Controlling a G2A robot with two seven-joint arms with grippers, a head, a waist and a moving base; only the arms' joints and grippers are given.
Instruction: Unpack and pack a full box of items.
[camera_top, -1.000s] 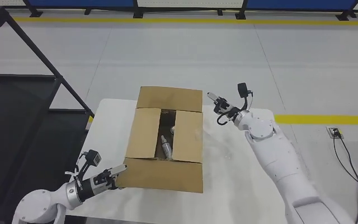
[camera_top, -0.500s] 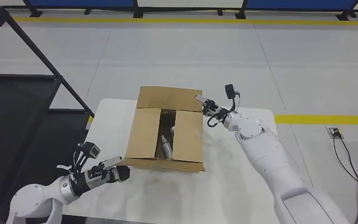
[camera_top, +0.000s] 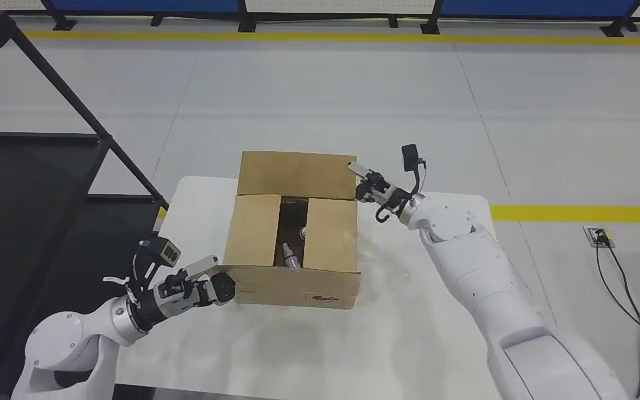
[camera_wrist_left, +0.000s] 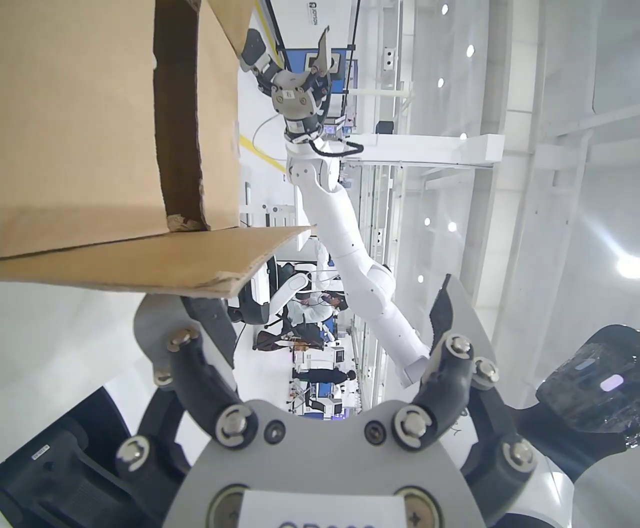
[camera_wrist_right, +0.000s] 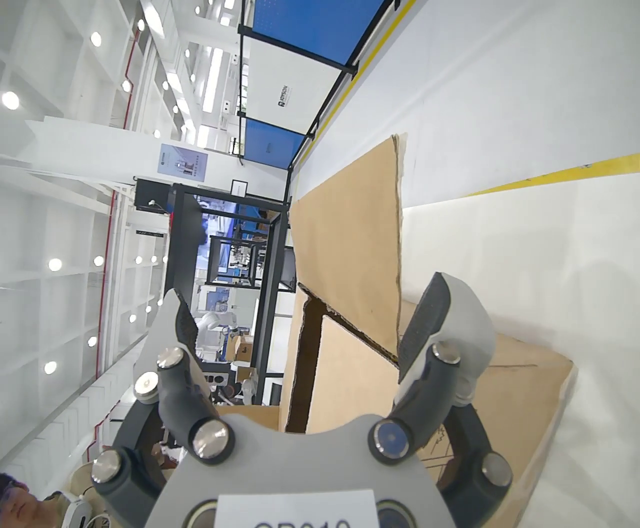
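A brown cardboard box (camera_top: 290, 285) stands on the white table (camera_top: 430, 310). Its two side flaps lie half shut, and its back flap (camera_top: 298, 172) stands out. Through the gap I see a bottle (camera_top: 290, 256) and other items. My left gripper (camera_top: 214, 279) is open at the box's front left corner. In the left wrist view my left gripper (camera_wrist_left: 325, 312) has the front flap (camera_wrist_left: 150, 265) just above one finger (camera_wrist_left: 212, 320). My right gripper (camera_top: 361, 178) is open at the back right corner. In the right wrist view my right gripper (camera_wrist_right: 300, 320) has one pad (camera_wrist_right: 425, 320) beside the back flap's (camera_wrist_right: 350, 240) edge.
A black metal frame (camera_top: 90, 130) stands off the table's left side. Bare table lies to the right of the box and in front of it. A yellow floor line (camera_top: 560, 213) runs past the table's right edge.
The front flap, spread out towards me a second ago, has swung up at the box front. My left gripper rose a little along it. My right gripper moved left to the back right corner.
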